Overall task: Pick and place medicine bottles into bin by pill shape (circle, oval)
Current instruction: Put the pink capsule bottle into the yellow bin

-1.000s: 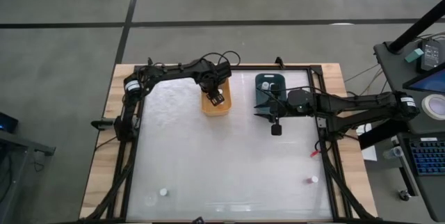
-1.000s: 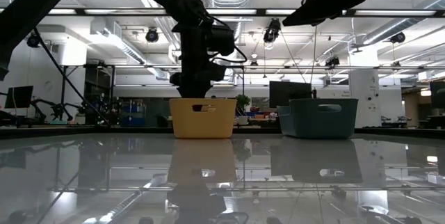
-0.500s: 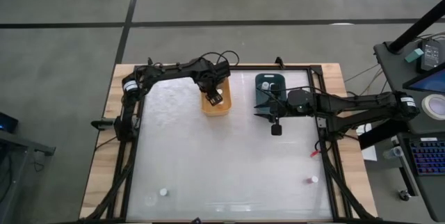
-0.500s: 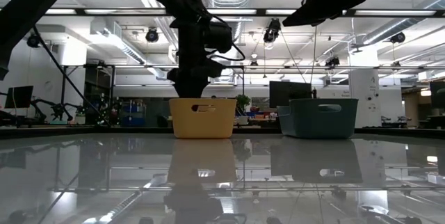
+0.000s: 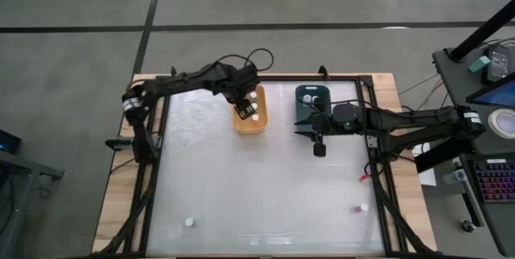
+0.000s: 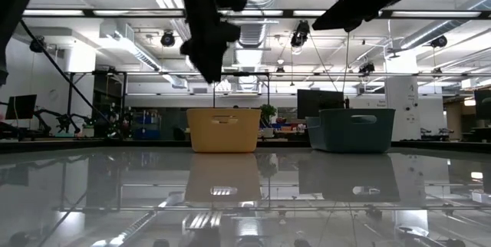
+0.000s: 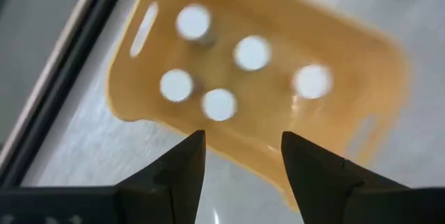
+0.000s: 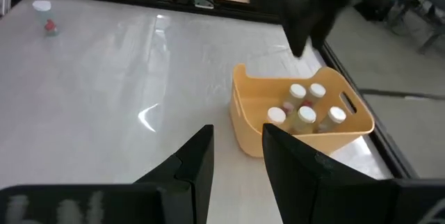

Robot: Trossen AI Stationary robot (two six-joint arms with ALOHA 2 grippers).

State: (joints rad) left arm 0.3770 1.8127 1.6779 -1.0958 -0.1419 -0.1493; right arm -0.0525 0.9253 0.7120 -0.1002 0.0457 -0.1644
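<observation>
The yellow bin (image 5: 250, 116) holds several white-capped medicine bottles (image 7: 220, 104), which also show in the right wrist view (image 8: 299, 113). My left gripper (image 7: 240, 144) is open and empty, above the bin's left rim (image 5: 244, 104) and high over it in the low view (image 6: 209, 67). The teal bin (image 5: 312, 102) stands to the right. My right gripper (image 5: 319, 148) hangs open and empty just near of the teal bin. One white-capped bottle (image 5: 189, 221) stands near the front left and a pinkish one (image 5: 362, 207) near the front right.
A small red thing (image 5: 364, 176) lies by the table's right frame. The black frame (image 5: 161, 170) runs around the glossy table top. Both bins stand side by side at the far edge (image 6: 222, 130) (image 6: 351, 130). The middle of the table lies between the bins and the loose bottles.
My left gripper has risen out of the yellow bin and gone slightly toward the table's left edge; the arm's base has swung left. White caps in the bin now show where the gripper covered them.
</observation>
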